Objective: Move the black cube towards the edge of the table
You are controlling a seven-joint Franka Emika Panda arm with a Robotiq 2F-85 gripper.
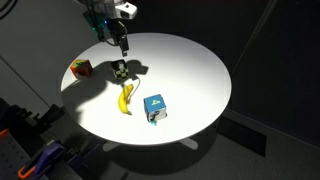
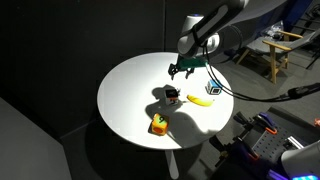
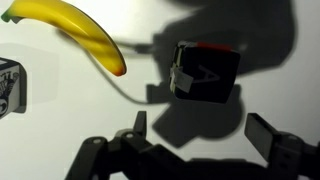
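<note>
The black cube (image 1: 119,70) sits on the round white table (image 1: 190,70), between the orange-red cube and the banana. It also shows in an exterior view (image 2: 172,96) and in the wrist view (image 3: 205,72), dark with a pale patch on one face. My gripper (image 1: 122,46) hangs in the air above the cube, apart from it, and shows in an exterior view (image 2: 183,70) too. In the wrist view its two fingers (image 3: 200,135) are spread wide with nothing between them. The cube lies just beyond the fingertips.
An orange-red cube (image 1: 81,68) stands near the table's edge. A banana (image 1: 126,97) lies next to the black cube, and a blue cube (image 1: 155,106) stands past it. The thin shadow of the arm's cable runs across the table by the banana (image 3: 75,30).
</note>
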